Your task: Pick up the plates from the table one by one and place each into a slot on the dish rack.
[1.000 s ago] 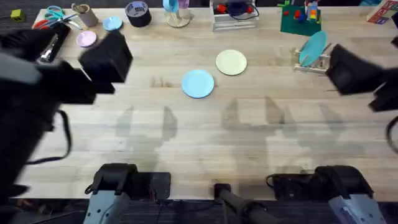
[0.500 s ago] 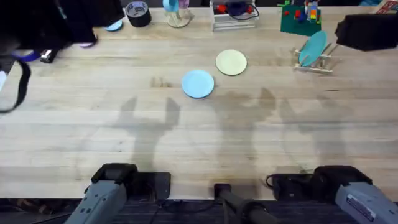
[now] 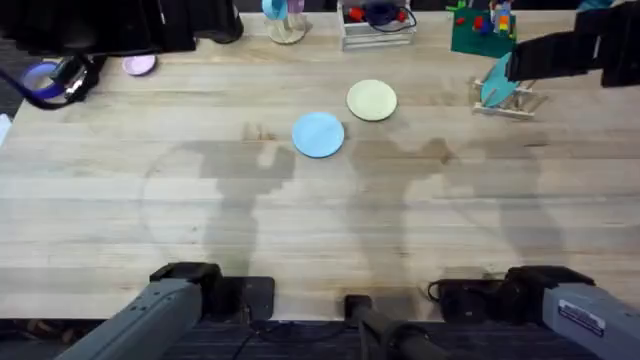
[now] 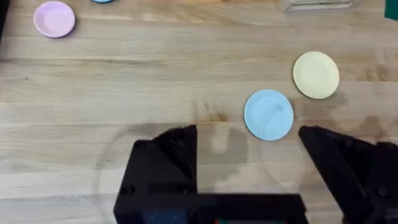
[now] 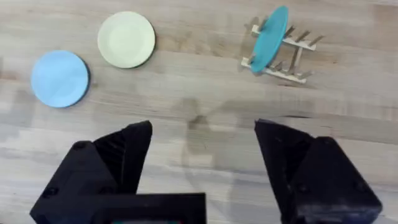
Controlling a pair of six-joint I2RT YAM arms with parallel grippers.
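Two plates lie flat on the table (image 3: pixel 300 220): a light blue plate (image 3: pixel 319 134) near the middle and a pale yellow plate (image 3: pixel 372 100) just behind and right of it. The wooden dish rack (image 3: pixel 508 100) stands at the far right with a teal plate (image 3: pixel 497 80) upright between its pegs. My left arm (image 3: pixel 100 25) hangs dark over the far left corner. Its gripper (image 4: pixel 247 132) is open and high above the table. My right arm (image 3: pixel 565 55) hovers beside the rack, its gripper (image 5: pixel 204 127) open above bare wood. Neither holds anything.
A small pink disc (image 3: pixel 139 65) lies at the far left. Along the back edge stand a white wire rack (image 3: pixel 375 28) and a green toy block set (image 3: pixel 483 32). The arm bases (image 3: pixel 200 290) sit at the near edge, and bare wood stretches between them and the plates.
Both arms have swung toward the far side of the table: the left into the far left corner, the right up beside the rack. The plates have not moved.
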